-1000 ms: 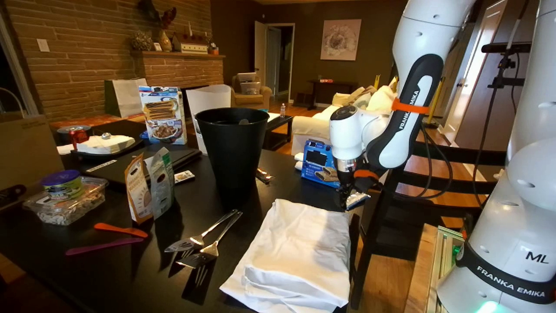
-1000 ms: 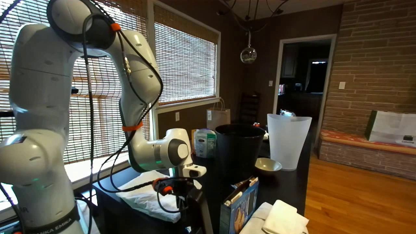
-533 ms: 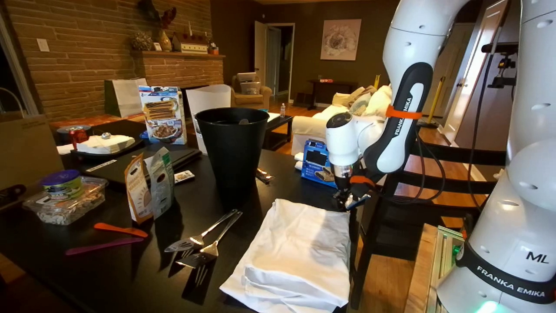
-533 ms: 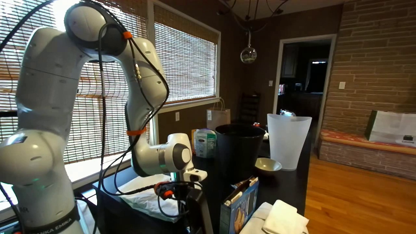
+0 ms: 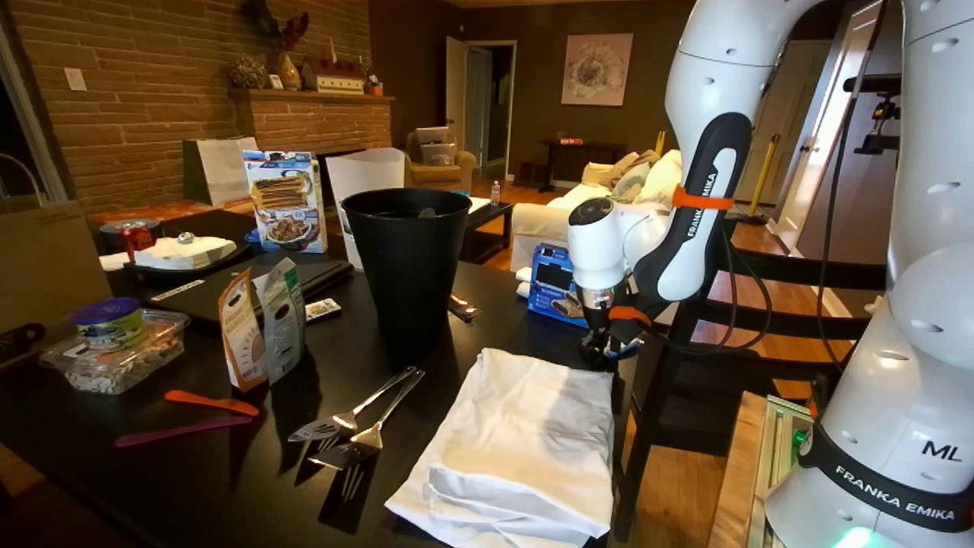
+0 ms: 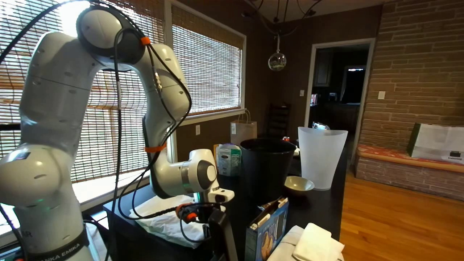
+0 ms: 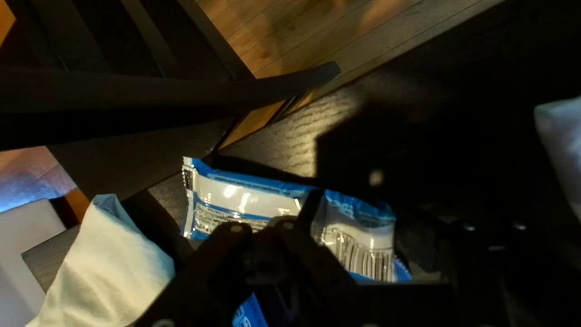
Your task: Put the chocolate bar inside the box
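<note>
In the wrist view the chocolate bar [image 7: 245,195], in a white and blue wrapper, lies near the dark table's edge. My gripper [image 7: 363,227] is down at its barcode end. One finger crosses the wrapper and the other stands by its end. The jaws are partly apart, and whether they press on the bar is unclear. In an exterior view a blue sliver of the bar [image 5: 628,350] shows beside the gripper [image 5: 605,356]. The box [image 5: 552,285] stands upright just behind, partly covered by the arm. Its open top [image 6: 270,210] shows in an exterior view.
A chair back [image 7: 159,91] rises beside the table edge. White folded cloth [image 5: 525,441] lies in front of the gripper. The tall black bin [image 5: 403,266] stands mid-table, with another wrapped bar [image 5: 463,307] beside it. White napkins [image 6: 319,243] lie next to the box.
The gripper has shifted slightly down in an exterior view. The bar there has turned from its silvery face to a thin blue edge. The box has stayed in place.
</note>
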Controlling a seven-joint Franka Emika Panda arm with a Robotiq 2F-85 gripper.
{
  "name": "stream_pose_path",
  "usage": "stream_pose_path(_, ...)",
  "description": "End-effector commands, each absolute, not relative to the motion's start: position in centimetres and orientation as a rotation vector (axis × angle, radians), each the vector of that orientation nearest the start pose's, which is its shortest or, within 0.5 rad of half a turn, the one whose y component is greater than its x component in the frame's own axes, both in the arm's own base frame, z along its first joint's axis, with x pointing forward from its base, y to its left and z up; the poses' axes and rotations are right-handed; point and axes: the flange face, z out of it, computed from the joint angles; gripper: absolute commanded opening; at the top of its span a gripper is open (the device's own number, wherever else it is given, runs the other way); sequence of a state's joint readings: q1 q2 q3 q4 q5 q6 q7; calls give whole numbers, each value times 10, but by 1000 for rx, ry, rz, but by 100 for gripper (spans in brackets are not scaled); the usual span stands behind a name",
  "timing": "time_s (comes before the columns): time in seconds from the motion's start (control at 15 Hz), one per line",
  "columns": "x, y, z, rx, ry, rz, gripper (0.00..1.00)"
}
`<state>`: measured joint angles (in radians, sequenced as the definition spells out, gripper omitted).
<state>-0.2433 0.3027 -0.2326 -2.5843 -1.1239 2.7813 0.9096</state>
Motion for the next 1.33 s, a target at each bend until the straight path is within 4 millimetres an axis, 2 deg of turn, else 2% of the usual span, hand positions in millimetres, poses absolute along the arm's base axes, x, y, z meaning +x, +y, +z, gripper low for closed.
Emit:
stream_pose_path(0.0,375,-159,129,-3514,513,33,7)
stream_pose_path(0.07,375,-159,130,-3515,513,31,2)
stream_pose_path(0.2,375,-159,133,-3523,507,29,4)
stream_pose_path(0.4,375,-156,140,-3533,477,24,0)
stream_pose_path(0.73,375,-143,160,-3551,363,-2,0)
stream_pose_path(0.93,377,-137,182,-3574,269,-37,0)
stream_pose_path(1.27,380,-132,232,-3567,54,-139,0)
